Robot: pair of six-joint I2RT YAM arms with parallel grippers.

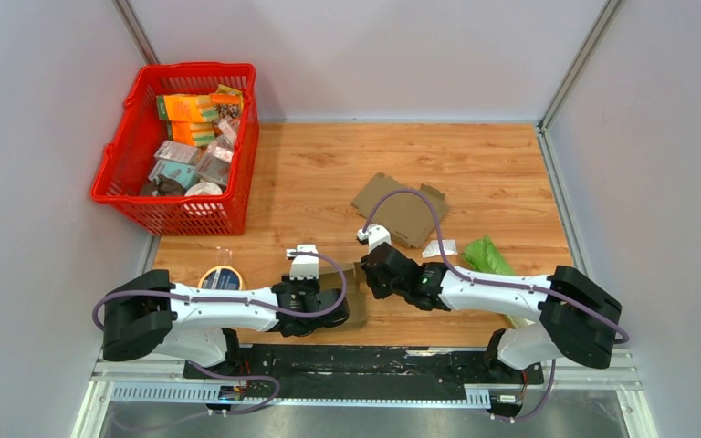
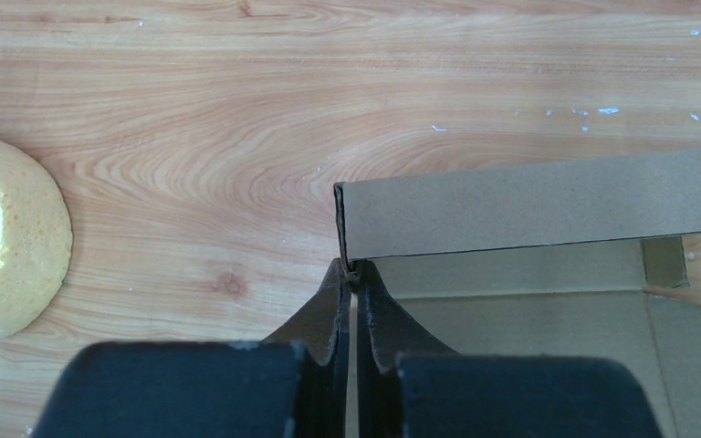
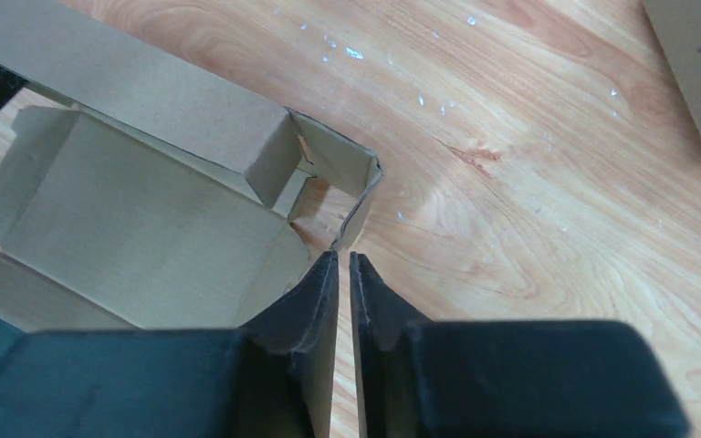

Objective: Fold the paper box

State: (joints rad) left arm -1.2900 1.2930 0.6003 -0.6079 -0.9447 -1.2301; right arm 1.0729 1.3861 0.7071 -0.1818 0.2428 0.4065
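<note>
The brown paper box point(image 1: 356, 294) lies half folded on the wooden table near the front, between both arms. My left gripper point(image 1: 331, 297) is shut on the near corner of the box's upright side wall point(image 2: 529, 205); in the left wrist view point(image 2: 352, 271) the cardboard edge sits pinched between the fingertips. My right gripper point(image 1: 371, 274) is at the box's right end. In the right wrist view point(image 3: 344, 257) its jaws are nearly together on the lower corner of the end flap point(image 3: 358, 187). The box's open inside point(image 3: 137, 228) faces up.
A second flat cardboard blank point(image 1: 400, 210) lies behind the box. A red basket point(image 1: 123, 196) full of packets stands at the back left. A round yellow item point(image 1: 221, 276) lies left of the box, also in the left wrist view point(image 2: 14, 242). A green packet point(image 1: 486, 255) and a white scrap point(image 1: 438, 248) lie on the right.
</note>
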